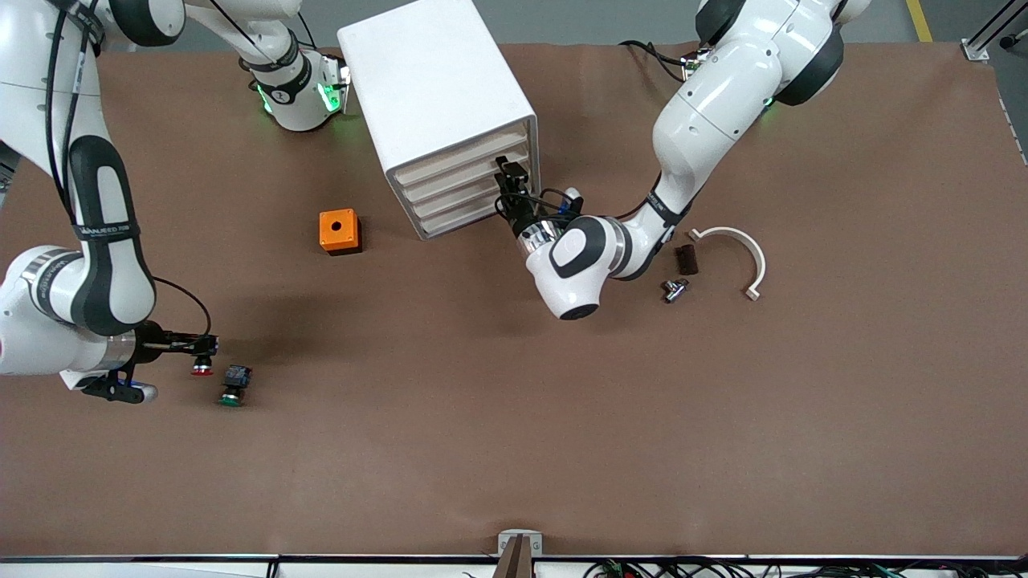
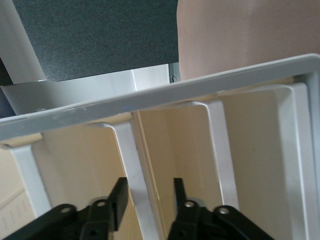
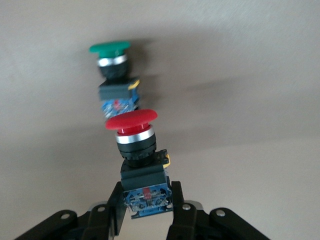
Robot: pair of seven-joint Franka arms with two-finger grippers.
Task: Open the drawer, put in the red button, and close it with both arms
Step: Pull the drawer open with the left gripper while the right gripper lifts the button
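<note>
Two jobs seem to be going on at once: opening the drawer and picking up the red button. The left gripper (image 1: 511,178) is at the front of the cabinet (image 1: 438,104), by the second drawer (image 1: 466,173) from the top. In the left wrist view its fingers (image 2: 120,197) are a little apart, one on each side of a thin white rib on the drawer front, not squeezing it yet. Next, they likely need to pinch the rib and pull straight out. The right gripper (image 1: 205,345) is low at the right arm's end of the table. Its fingers (image 3: 116,205) hug the blue body of the red button (image 3: 136,150) from both sides, with the red cap pointing away from them. The green button (image 1: 234,386) lies just beside it, and the red one is already lifted off the table.
</note>
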